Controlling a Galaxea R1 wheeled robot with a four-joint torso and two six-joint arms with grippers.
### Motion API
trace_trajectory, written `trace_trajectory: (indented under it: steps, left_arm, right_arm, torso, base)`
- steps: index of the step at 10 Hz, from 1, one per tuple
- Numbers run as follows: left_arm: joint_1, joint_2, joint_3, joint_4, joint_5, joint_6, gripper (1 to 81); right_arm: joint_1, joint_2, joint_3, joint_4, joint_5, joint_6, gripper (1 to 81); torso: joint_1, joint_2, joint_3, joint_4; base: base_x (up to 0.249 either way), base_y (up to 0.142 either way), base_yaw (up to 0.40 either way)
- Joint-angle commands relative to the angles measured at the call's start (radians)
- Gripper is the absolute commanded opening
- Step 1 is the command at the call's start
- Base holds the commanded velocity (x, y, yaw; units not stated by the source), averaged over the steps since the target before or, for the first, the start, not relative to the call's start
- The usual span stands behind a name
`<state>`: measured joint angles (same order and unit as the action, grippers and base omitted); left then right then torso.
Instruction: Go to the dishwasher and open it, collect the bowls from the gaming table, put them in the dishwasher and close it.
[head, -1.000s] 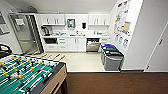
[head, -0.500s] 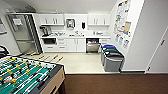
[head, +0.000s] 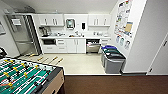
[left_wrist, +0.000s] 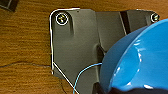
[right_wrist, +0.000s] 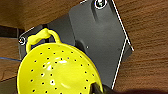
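In the left wrist view the robot's dark base stands on brown wood-grain flooring, a bright blue bowl (left_wrist: 140, 62) carried above it. The right wrist view shows the same base at a slant on the flooring, a yellow perforated colander (right_wrist: 57, 72) apparently gripped at its rim.

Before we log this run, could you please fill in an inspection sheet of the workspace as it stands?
Surface: brown floor nearby, pale kitchen floor beyond.
Job's things: dishwasher under the counter ahead; blue bowl close in the left wrist view; yellow colander close in the right wrist view.
Clutter: none seen.
Grippers: left holds the blue bowl, right holds the yellow colander.
Cables: thin blue cable beside the bowl.
Surroundings: table-football table at lower left, bins at right, white cupboards above the counter.
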<state>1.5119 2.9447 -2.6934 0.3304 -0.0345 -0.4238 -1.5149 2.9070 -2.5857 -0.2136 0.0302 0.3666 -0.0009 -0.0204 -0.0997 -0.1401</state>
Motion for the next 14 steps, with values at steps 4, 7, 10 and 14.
trace_trajectory:
  steps: [4, 7, 10, 14]
  left_arm:
    - [-0.038, -0.01, 0.0, 0.002, 0.047, -0.003, 1.0]
    - [-0.037, -0.008, 0.0, 0.001, 0.047, -0.003, 1.0]
    - [-0.035, -0.008, 0.0, 0.001, 0.047, -0.003, 1.0]
    - [-0.035, -0.008, 0.0, 0.001, 0.047, -0.003, 1.0]
  right_arm:
    - [0.044, -0.01, 0.003, -0.007, -0.049, -0.002, 1.0]
    - [0.046, -0.01, 0.003, -0.007, -0.049, -0.002, 1.0]
    - [0.044, -0.01, 0.003, -0.007, -0.049, -0.002, 1.0]
    - [0.041, -0.009, 0.003, -0.007, -0.047, -0.002, 1.0]
  torso:
    - [0.001, 0.0, 0.0, 0.0]
    - [0.001, 0.0, 0.0, 0.0]
    - [0.001, 0.0, 0.0, 0.0]
    - [0.002, 0.001, 0.0, 0.0]
  base:
    - [0.163, 0.0, 0.0]
    - [0.195, 0.0, 0.0]
    - [0.22, 0.0, 0.0]
    - [0.207, -0.035, 0.0]
